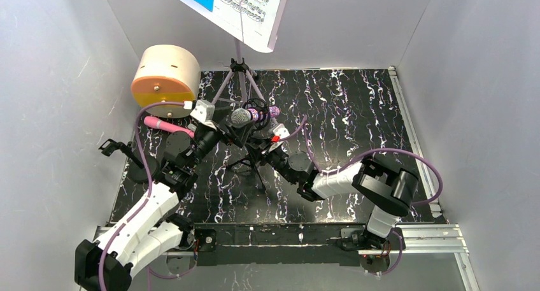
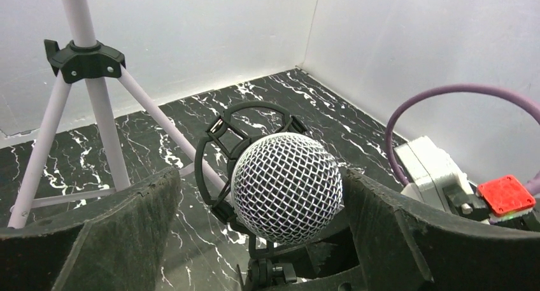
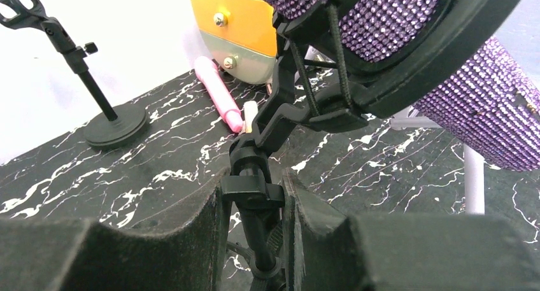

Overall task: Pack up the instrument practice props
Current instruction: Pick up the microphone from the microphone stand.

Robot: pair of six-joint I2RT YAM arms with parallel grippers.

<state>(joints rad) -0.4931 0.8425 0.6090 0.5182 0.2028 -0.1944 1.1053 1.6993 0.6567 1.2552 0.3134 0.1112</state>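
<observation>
Black marbled table (image 1: pixel 356 113), white walls (image 1: pixel 63 81). Top view: mic (image 1: pixel 246 116) lies level atop its tripod (image 1: pixel 253 158), mid-table, head pointing left toward my left gripper (image 1: pixel 223 128), the nearer one; right gripper (image 1: pixel 259 148) low at the stem. Left wrist: jaws wide, empty, mesh head between them, nearer the right pad (image 2: pixel 395 227). Right wrist: jaws closed snug on the tripod stem below the ring (image 3: pixel 407 81).

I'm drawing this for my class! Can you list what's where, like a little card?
purple mic: in ring mount on tripod, mid-table
left jaws: open, either side of its mesh head
right jaws: shut on tripod stem
pink mic: lying beside round box
music stand: upright at back, sheet music on it
black stand: near left wall
</observation>
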